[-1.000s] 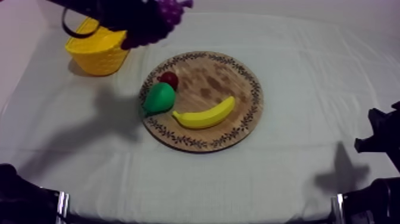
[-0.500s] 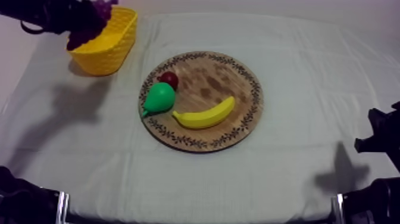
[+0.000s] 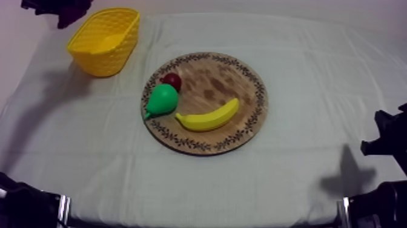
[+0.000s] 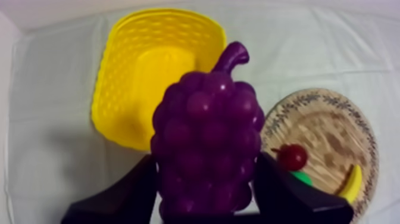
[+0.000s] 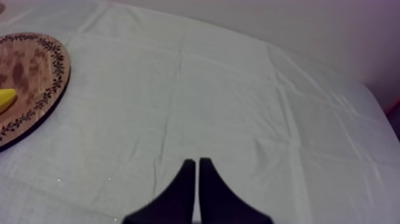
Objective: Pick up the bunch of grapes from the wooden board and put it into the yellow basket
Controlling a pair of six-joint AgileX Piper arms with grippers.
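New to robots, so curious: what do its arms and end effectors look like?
The left arm and right arm are black. The left end effector and right end effector each have two black fingers, broad at the base, tapering to narrow tips.

2 plain black fingers (image 4: 128, 193), broad-based and tapered, are borne by the left gripper (image 4: 206, 159) and the right gripper (image 5: 197, 162) alike.

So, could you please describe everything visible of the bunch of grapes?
The bunch of grapes is a dark purple, glossy toy that looks like moulded plastic: rounded berries fused into one lump, with a short curved stem. The left gripper clamps it between its black fingers, stem pointing away from them. It is in the air near the yellow basket, not yet inside it.
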